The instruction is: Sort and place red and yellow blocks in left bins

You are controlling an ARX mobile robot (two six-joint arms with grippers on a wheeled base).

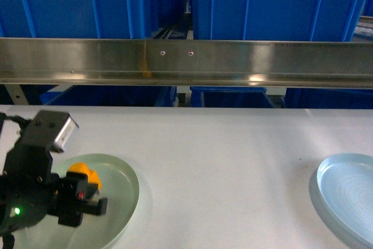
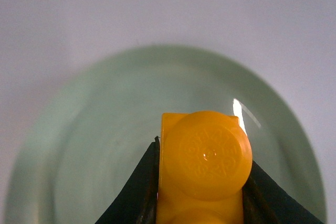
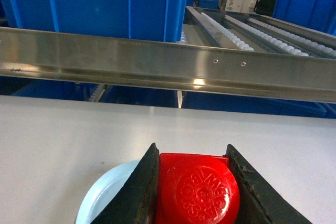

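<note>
My left gripper [image 1: 81, 182] is shut on the orange-yellow block [image 1: 80, 174] and holds it over the green plate [image 1: 123, 186] at the lower left. In the left wrist view the yellow block [image 2: 206, 161] sits studs up between the black fingers [image 2: 137, 192], above the green plate [image 2: 89, 145]. My right gripper [image 3: 192, 156] is shut on the red block [image 3: 198, 188], high above the table; it does not show in the head view. Large blue bins [image 1: 70, 4] [image 1: 274, 4] stand beyond the rail.
A long steel rail [image 1: 186, 62] runs across between the white table [image 1: 221, 161] and the bins. The pale-blue plate [image 1: 345, 193] lies at the table's right. A roller conveyor [image 3: 252, 27] and more blue crates [image 3: 307, 6] show behind the rail.
</note>
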